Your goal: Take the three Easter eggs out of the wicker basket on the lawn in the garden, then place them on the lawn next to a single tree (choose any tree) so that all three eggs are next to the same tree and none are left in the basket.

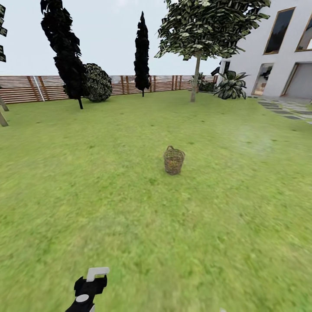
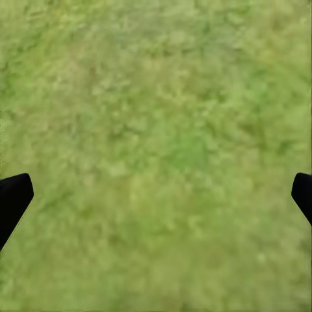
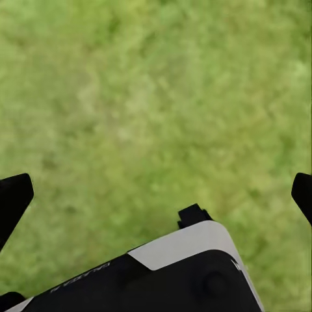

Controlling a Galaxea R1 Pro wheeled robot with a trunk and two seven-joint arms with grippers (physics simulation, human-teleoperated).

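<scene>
The wicker basket (image 1: 173, 160) stands upright on the lawn (image 1: 130, 208), a few metres ahead of me and slightly right of centre. A yellowish patch shows through its weave, but at this distance I cannot make out single Easter eggs. Beyond it, a tree (image 1: 196, 80) with a grey-brown trunk and a broad leafy crown stands near the house. My left arm's wrist (image 1: 90, 288) shows at the bottom edge of the head view, far short of the basket. The left gripper (image 2: 156, 195) is open over bare grass. The right gripper (image 3: 156, 195) is open too, above grass and part of my own base (image 3: 169, 273).
A slatted wooden fence (image 1: 39, 88) closes the far side. Dark narrow trees (image 1: 65, 52) (image 1: 141, 56) and a round shrub (image 1: 97, 82) stand along it. A white house (image 1: 281, 52) with stone paving (image 1: 286, 108) is at the right. Open grass lies between me and the basket.
</scene>
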